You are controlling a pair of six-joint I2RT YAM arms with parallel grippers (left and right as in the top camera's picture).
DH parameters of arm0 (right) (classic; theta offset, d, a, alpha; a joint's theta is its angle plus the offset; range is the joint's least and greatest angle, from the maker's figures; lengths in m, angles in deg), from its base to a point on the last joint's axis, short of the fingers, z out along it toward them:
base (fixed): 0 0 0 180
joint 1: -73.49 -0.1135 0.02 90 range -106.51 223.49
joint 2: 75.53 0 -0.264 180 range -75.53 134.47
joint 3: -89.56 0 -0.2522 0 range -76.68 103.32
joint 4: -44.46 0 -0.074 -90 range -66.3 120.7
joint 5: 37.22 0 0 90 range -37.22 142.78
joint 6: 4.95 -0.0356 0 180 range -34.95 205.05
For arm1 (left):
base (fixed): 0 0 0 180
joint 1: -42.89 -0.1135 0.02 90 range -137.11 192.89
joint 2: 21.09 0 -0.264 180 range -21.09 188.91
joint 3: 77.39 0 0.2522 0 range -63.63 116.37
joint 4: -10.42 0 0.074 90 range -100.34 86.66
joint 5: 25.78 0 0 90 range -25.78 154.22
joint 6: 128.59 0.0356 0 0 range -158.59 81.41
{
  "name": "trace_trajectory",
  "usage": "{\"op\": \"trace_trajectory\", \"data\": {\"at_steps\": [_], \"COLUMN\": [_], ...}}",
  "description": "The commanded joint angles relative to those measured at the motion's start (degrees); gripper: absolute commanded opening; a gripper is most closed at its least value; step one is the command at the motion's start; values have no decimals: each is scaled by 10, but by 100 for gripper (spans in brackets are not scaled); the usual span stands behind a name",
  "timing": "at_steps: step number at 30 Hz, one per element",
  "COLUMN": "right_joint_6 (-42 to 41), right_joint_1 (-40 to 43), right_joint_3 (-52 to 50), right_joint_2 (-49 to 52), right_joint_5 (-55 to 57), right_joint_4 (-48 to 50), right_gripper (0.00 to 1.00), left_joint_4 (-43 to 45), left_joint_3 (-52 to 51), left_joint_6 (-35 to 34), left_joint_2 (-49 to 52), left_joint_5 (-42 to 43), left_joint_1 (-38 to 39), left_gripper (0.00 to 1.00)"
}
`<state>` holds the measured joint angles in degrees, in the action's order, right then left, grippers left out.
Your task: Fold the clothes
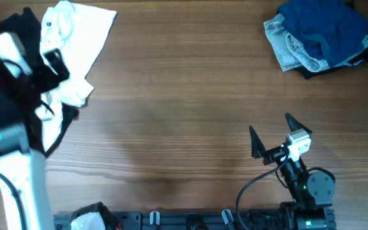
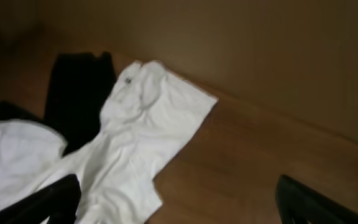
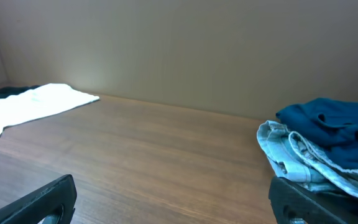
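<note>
1. Overhead: the deep-blue garment (image 1: 324, 25) lies crumpled on pale jeans (image 1: 292, 50), at 1 o'clock from the right gripper (image 1: 270, 124), the nearer one, its fingers spread
2. Left wrist: the left gripper (image 2: 179, 202), fingers apart, hovers over white T-shirts (image 2: 148, 124); no blue shows
3. Right wrist: the garment sits at 2 o'clock, with only bare table (image 3: 166, 149) between

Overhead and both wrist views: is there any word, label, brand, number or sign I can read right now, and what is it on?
No text is readable in any view.
Neck tag on the white garment: a small dark mark, too blurred to read.
Deep-blue garment and pale jeans: no print or label shows.
</note>
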<state>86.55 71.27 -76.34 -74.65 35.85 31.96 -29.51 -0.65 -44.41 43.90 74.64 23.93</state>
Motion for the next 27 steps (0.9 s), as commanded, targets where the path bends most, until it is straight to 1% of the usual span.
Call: {"op": "trace_trajectory", "data": {"at_steps": [1,2,3,4,5,6,8,9,14,17,21,24,27], "right_joint_6": [-2,-2,-2,-2,-2,-2,-2,-2,-2,-2,-2,-2,-2], "right_joint_1": [-2,-2,-2,-2,-2,-2,-2,-2,-2,-2,-2,-2,-2], "right_joint_3": [0,0,0,0,0,0,0,0,0,0,0,0,0], "right_joint_2": [-2,-2,-2,-2,-2,-2,-2,-2,-2,-2,-2,-2,-2], "right_joint_5": [-9,-9,-9,-9,-9,-9,-9,-9,-9,-9,-9,-9,-9], "right_joint_4": [2,2,2,2,2,2,2,2,2,2,2,2,2], "right_gripper": [100,100,100,100,100,100,100,100,100,100,100,100,100], "left_joint_4": [120,160,219,251,271,304,331,343,336,318,317,289,237], "left_joint_3": [-165,-209,-278,-319,-349,-400,-453,-490,-570,-595,-623,-626,-626], "left_joint_6": [35,40,41,41,41,41,42,42,42,42,42,42,41], "left_joint_2": [-84,-111,-154,-180,-201,-239,-286,-328,-505,-564,-614,-638,-648], "left_joint_5": [17,17,17,17,17,16,15,15,3,-11,-30,-30,-30], "left_joint_1": [41,50,63,68,72,81,90,96,115,130,148,148,148], "left_gripper": [100,100,100,100,100,100,100,100,100,100,100,100,100]}}
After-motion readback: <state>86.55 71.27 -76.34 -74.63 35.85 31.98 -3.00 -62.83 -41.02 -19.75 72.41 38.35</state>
